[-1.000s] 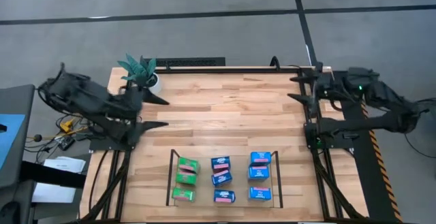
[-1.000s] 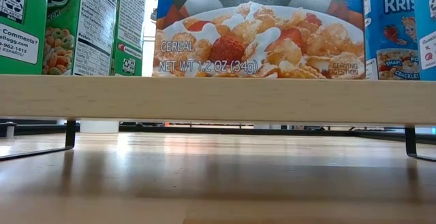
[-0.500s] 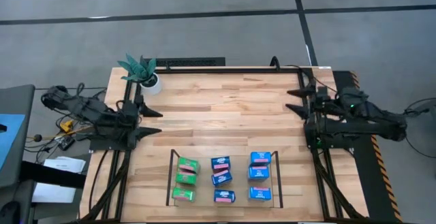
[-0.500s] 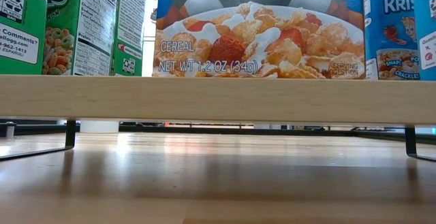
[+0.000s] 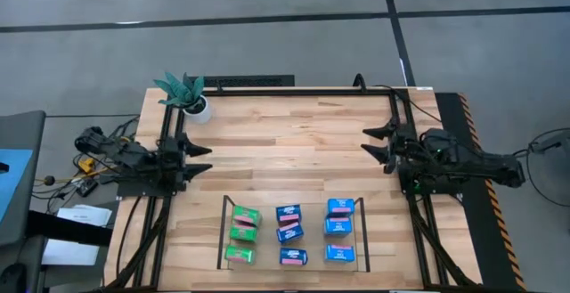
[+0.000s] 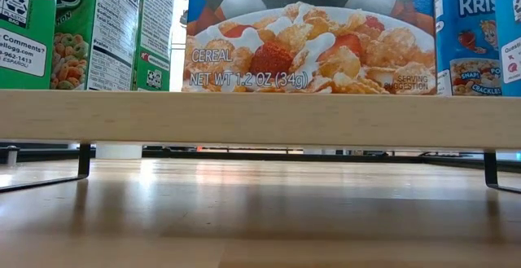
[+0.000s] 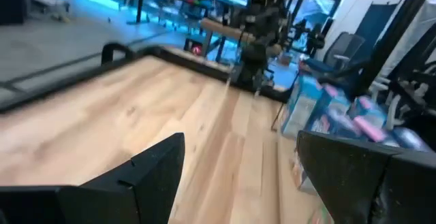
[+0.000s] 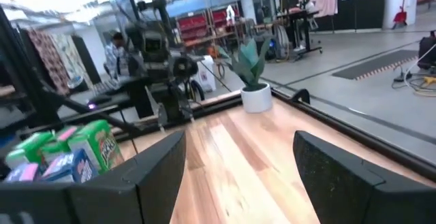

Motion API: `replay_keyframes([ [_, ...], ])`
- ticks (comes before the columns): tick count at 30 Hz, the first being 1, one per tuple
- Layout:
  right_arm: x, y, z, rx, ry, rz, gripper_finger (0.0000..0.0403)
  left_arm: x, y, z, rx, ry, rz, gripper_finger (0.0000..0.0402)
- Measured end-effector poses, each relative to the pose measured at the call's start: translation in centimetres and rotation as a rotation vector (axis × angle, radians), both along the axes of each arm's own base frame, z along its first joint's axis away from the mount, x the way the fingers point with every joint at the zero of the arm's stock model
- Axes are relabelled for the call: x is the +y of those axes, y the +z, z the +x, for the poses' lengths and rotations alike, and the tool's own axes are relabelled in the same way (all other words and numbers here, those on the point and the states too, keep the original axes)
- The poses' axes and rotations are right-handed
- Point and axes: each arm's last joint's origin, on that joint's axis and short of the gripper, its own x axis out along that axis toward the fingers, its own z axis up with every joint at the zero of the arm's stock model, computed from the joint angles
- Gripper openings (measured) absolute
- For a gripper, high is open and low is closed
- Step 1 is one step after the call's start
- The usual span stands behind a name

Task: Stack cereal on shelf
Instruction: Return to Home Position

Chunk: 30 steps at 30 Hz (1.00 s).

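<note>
I am watching the left gripper (image 5: 201, 157) hanging at the left edge of the table (image 5: 294, 142), fingers spread and gripping nothing; on the shelf (image 5: 269, 238), midway between the arms, the green cereal boxes (image 5: 243, 224) are standing in the left column and the blue cereal boxes (image 5: 289, 224) are filling the middle and right columns; the right gripper (image 5: 374, 143) is sitting at the right edge, fingers likewise parted and empty.
</note>
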Motion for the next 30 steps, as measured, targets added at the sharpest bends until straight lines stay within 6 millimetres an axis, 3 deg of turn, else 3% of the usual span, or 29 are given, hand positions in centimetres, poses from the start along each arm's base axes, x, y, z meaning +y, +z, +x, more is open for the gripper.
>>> replay_keyframes([
  [8,-0.2,-4.1,0.8,0.048,-0.04,0.023,0.0297,-0.5,-5.1,1.2,0.106,0.048,-0.041,0.0274],
  [12,-0.5,-5.8,1.0,0.039,-0.126,0.07,0.0297,-0.5,-5.2,1.3,0.136,0.055,-0.009,0.0274],
  [30,-0.5,-6.1,1.1,0.075,-0.127,0.036,0.0297,-0.5,-5.4,1.2,0.152,0.045,-0.064,0.0274],
])
